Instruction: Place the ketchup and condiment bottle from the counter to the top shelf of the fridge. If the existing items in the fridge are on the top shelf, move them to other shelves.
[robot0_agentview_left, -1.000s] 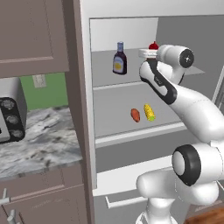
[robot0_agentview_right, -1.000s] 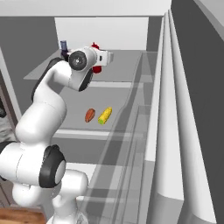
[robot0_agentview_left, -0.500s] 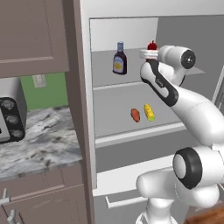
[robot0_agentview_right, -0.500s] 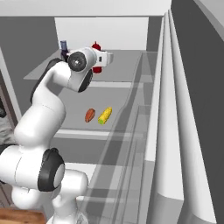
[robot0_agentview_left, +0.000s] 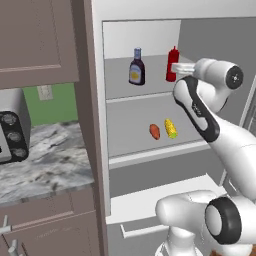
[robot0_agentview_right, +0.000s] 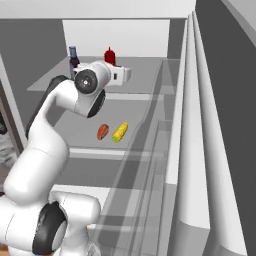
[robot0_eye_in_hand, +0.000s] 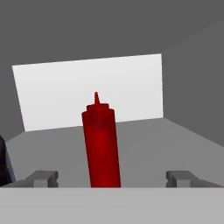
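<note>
The red ketchup (robot0_eye_in_hand: 101, 144) stands upright on the fridge's top shelf (robot0_agentview_left: 150, 89), between the widely spread fingertips (robot0_eye_in_hand: 43, 177) of my gripper (robot0_eye_in_hand: 112, 177). The gripper is open and neither tip touches the bottle. In the left base view the ketchup (robot0_agentview_left: 172, 64) is just behind my hand (robot0_agentview_left: 181, 70). The dark condiment bottle (robot0_agentview_left: 137, 67) stands on the same shelf to its left, and its edge (robot0_eye_in_hand: 4, 166) shows in the hand view. The existing items, an orange-red oblong (robot0_agentview_left: 155, 131) and a yellow corn piece (robot0_agentview_left: 171, 128), lie on the shelf below.
The fridge (robot0_agentview_left: 215, 40) stands open with its door (robot0_agentview_right: 220, 125) swung out on the right. The marbled counter (robot0_agentview_left: 45, 160) with a toaster oven (robot0_agentview_left: 10, 137) lies to the left, under taupe wall cabinets (robot0_agentview_left: 40, 40). A low fridge shelf (robot0_agentview_left: 165, 195) lies bare.
The gripper has opened and let go of the ketchup, which now stands free on the top shelf. The arm has pulled back.
</note>
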